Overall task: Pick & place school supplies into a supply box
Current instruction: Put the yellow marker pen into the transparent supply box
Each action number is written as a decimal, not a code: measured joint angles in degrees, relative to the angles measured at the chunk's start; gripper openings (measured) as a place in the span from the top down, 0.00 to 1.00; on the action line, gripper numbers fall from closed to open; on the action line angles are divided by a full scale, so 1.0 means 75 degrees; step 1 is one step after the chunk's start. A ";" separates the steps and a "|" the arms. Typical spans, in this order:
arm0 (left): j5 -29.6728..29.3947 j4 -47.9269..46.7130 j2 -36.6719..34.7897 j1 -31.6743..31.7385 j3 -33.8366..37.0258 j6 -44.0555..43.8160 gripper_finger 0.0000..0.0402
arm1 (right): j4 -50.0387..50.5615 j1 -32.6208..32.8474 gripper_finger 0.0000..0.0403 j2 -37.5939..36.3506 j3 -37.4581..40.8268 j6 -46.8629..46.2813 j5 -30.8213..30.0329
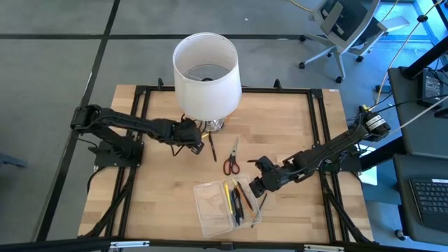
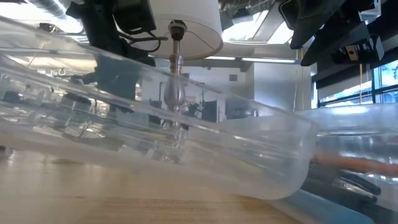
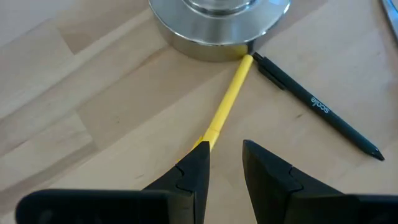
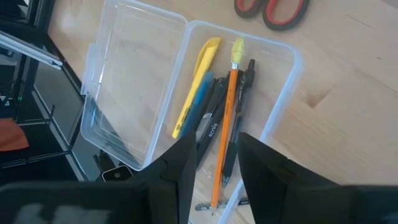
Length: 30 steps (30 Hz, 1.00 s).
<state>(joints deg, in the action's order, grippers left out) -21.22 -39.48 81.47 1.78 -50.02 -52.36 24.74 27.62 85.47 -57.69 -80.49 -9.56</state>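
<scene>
Just then our left hand hovered spread above the yellow pencil, whose long axis ran from between the fingers toward one o'clock, ending against the lamp base. Beside it lay a black pen. Our right hand, spread and empty, hung over the supply box.

Both arms were matte black, built of slim jointed links with thin black cables running alongside. The right arm carried a round silver-faced motor housing near its base. Each gripper ended in two wedge-shaped black fingers with notched inner edges.
</scene>
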 joint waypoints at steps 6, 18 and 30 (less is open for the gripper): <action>0.0541 0.0003 0.0003 0.0167 0.0000 -0.0114 0.72 | 0.0058 0.0000 0.70 0.0000 0.0003 0.0000 0.0000; 0.0651 -0.0022 0.0009 0.0113 -0.0001 0.0848 0.51 | 0.0061 0.0000 0.70 0.0000 0.0003 0.0000 0.0003; 0.0996 0.1015 0.0012 0.0547 0.0905 0.1166 0.55 | 0.0061 0.0000 0.70 0.0000 0.0006 0.0000 0.0005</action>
<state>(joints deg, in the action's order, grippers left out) -13.75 -31.87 81.56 5.88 -43.24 -43.61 25.19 27.62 85.47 -57.65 -80.49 -9.52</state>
